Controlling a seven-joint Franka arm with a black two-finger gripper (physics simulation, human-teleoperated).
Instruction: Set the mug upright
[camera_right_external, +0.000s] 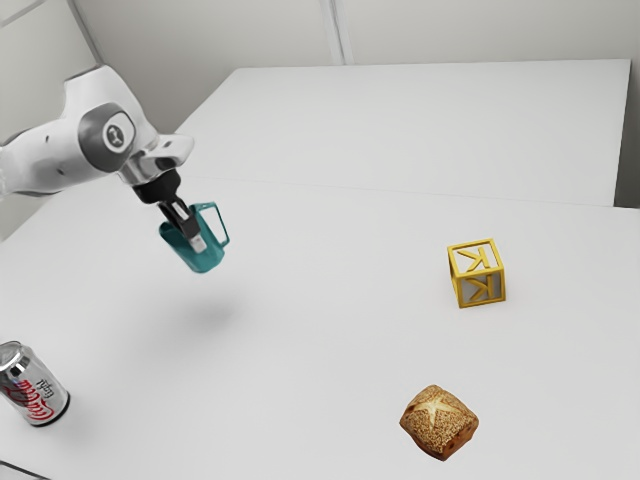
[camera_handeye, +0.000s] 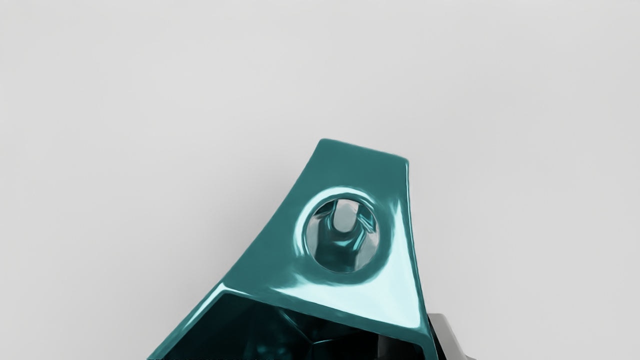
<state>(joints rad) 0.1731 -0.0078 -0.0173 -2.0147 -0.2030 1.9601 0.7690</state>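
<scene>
Bench (camera_right_external: 330, 340): carries a shadow beneath the mug (camera_right_external: 208, 262). Mug: raised off the surface, tilted, open end towards the claw (camera_right_external: 196, 238), handle on the exterior view's right. Claw: closed on the mug's wall — mug held at the fingertips.

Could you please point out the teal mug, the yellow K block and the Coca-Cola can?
Teal mug (camera_right_external: 206, 262): exterior view, on its outer wall.
Yellow K block (camera_right_external: 483, 289): exterior view, on its front face.
Coca-Cola can (camera_right_external: 34, 387): exterior view, on its printed side.
</scene>
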